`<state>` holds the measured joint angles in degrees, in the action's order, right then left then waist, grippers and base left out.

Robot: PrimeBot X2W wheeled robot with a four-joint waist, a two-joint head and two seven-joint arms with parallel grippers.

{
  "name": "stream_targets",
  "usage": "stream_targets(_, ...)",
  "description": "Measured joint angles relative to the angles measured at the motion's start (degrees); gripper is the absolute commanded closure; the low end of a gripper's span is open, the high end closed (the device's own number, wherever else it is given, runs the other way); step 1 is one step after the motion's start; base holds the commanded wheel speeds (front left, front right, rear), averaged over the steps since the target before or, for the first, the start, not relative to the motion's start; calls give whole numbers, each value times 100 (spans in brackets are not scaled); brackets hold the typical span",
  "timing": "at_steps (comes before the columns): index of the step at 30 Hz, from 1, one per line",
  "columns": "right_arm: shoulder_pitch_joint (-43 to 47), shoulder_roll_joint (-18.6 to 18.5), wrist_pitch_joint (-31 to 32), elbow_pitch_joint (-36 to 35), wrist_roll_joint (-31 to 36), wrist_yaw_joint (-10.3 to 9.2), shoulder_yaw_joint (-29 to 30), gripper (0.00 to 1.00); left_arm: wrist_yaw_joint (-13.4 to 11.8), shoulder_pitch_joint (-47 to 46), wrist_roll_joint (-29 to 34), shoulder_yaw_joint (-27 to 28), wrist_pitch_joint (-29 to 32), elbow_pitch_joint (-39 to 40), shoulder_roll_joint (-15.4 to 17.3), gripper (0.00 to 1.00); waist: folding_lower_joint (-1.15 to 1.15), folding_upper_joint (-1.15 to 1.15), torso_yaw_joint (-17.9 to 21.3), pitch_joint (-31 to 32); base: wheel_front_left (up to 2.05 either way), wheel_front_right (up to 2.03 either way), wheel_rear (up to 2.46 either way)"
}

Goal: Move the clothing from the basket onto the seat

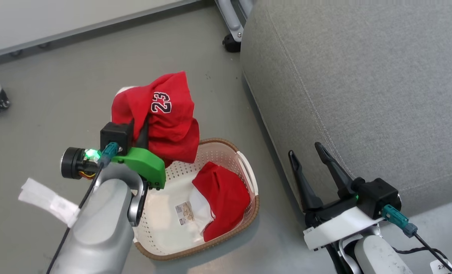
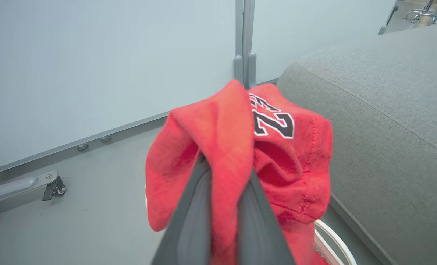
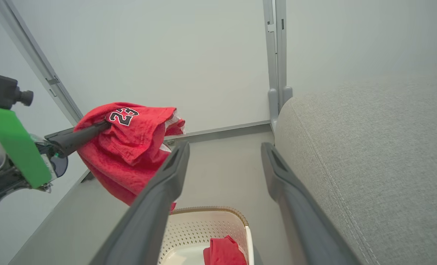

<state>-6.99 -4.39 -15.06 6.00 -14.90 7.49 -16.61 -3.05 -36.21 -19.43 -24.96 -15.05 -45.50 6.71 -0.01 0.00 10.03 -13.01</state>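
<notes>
Grey seat fills the right; we should lower the load into the basket before releasing. Near left, the basket holds one red garment. The numbered garment hangs over its far-left rim, pinched in the closed jaws of our left gripper; our right gripper gapes wide and empty beside the seat.

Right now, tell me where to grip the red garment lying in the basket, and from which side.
Probably pinch the raised fold of the red garment from straight above. It lies bunched on the basket floor, so the walls block sideways approaches, and the hump gives cloth to close on.
</notes>
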Motion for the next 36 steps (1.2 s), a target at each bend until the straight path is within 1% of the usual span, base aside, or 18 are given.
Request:
stream_targets(1,21,-11,0,-30,1,0,-23,0,-66,219,144,97,1,466,45,100,0,0,-37,73,0,0,0)
stream_targets(3,86,-20,-1,-64,0,0,-36,0,-201,617,209,359,-10,1191,49,100,0,0,-101,199,0,0,0)
stream_targets(5,175,-55,0,-96,-5,0,-68,0,-205,1070,312,545,-9,1831,3,100,0,0,-162,336,0,0,0)
stream_targets(7,246,-82,0,-132,-20,0,-136,0,-174,1396,391,723,-8,2288,-45,100,0,0,-207,464,0,0,0)
stream_targets(9,320,-123,0,-156,-41,0,-214,0,-81,1663,487,893,-10,2715,-101,100,0,0,-243,591,0,0,0)
stream_targets(12,397,-186,0,-174,-85,0,-288,0,153,2055,527,1182,-10,3268,-211,100,0,0,-287,791,0,0,0)
stream_targets(16,444,-238,0,-254,-144,0,-360,0,504,2423,555,1549,-10,4045,-326,100,0,0,-334,1033,0,0,0)
stream_targets(17,448,-253,0,-279,-169,0,-367,0,623,2502,477,1642,-10,4225,-358,100,0,0,-346,1086,0,0,0)
stream_targets(19,468,-281,0,-318,-208,0,-399,0,814,2629,436,1726,-10,4490,-368,100,0,0,-366,1172,0,0,0)
stream_targets(22,504,-337,0,-378,-256,0,-524,0,967,2763,350,1731,-9,4805,-377,100,0,0,-398,1280,0,0,0)
stream_targets(26,527,-364,0,-423,-268,0,-625,0,1018,2816,112,1637,-11,5137,-379,100,0,0,-416,1356,0,0,0)
stream_targets(31,534,-393,0,-481,-303,0,-689,0,1040,2826,-24,1056,-10,5497,-396,100,0,0,-399,1358,0,0,0)
stream_targets(36,543,-430,0,-512,-314,0,-742,0,1043,2809,-142,552,-10,5636,-324,100,0,0,-379,1360,0,0,0)
